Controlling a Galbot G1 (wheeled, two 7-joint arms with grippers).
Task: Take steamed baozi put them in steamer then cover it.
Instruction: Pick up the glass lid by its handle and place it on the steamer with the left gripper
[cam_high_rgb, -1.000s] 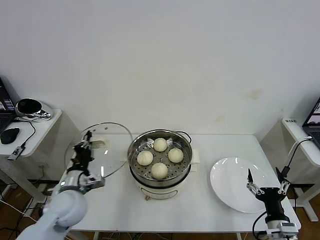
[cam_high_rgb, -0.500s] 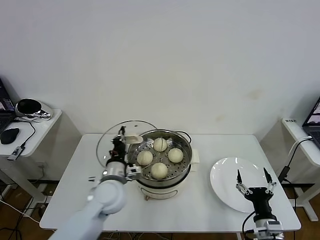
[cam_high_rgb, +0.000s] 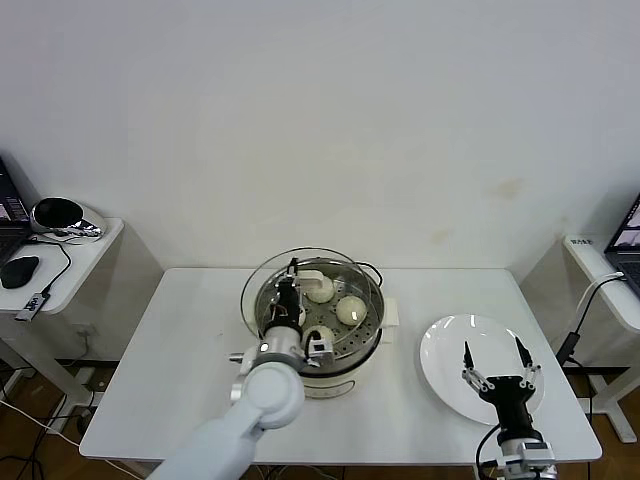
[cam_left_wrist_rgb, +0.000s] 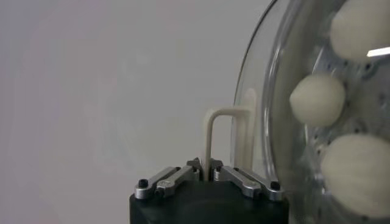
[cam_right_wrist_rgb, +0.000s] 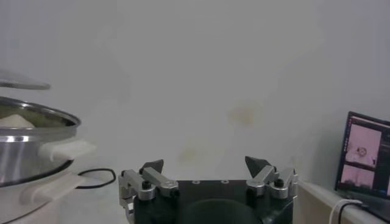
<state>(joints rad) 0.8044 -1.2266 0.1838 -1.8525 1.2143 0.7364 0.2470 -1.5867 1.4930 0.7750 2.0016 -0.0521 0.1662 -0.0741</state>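
Glass: lid (cam_high_rgb: 300, 290) hangs over the steamer (cam_high_rgb: 322, 330), offset toward the robot's left, not yet seated.
Head view, left gripper (cam_high_rgb: 290, 293): clamped on the lid handle, above the pot's left half.
Head view, baozi (cam_high_rgb: 350, 310): in the steamer on the perforated tray; not all can be counted under the lid and arm.
Head view, right gripper (cam_high_rgb: 497, 361): fingers apart, idle over the bare plate (cam_high_rgb: 450, 350).
Left wrist, lid (cam_left_wrist_rgb: 277, 91): handle (cam_left_wrist_rgb: 228, 143) pinched between the closed fingers; baozi (cam_left_wrist_rgb: 317, 100) visible through the glass.
Right wrist, right gripper (cam_right_wrist_rgb: 207, 171): fingers spread, holding nothing; steamer (cam_right_wrist_rgb: 30, 149) off to the side.
Risk: lid is off-centre; lowered now, its rim would likely ride the pot edge and sit tilted, or slip in the grip.
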